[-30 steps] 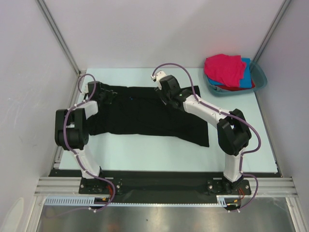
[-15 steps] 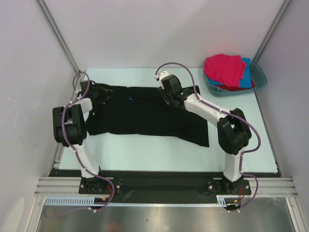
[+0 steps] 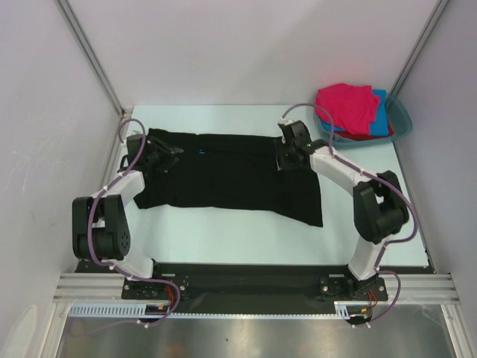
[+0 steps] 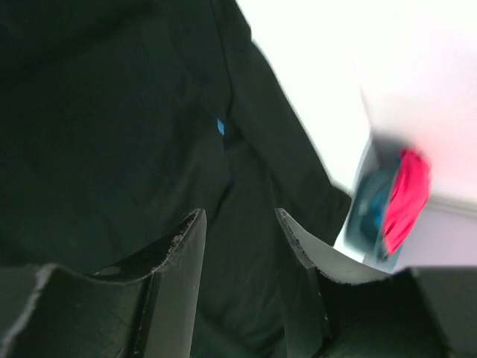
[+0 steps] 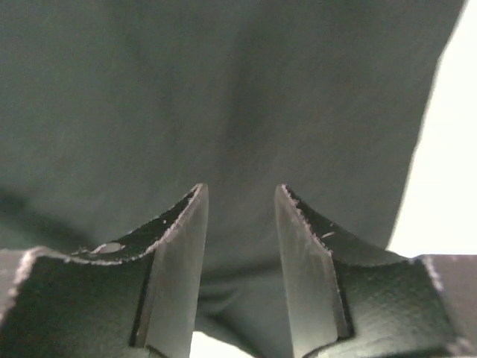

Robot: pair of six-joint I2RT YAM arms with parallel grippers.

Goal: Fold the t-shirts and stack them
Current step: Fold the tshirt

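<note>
One black t-shirt lies spread flat across the table, while the other t-shirts sit heaped in the teal basin at the far right. I judge I'm setting up its first fold. My left gripper and right gripper hover over its far corners, fingers parted, gripping nothing. Next I must lower both, pinch cloth evenly, and draw it across.

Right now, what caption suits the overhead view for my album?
Left gripper and right gripper open over a spread black t-shirt; bright shirts piled in a teal basin.
</note>
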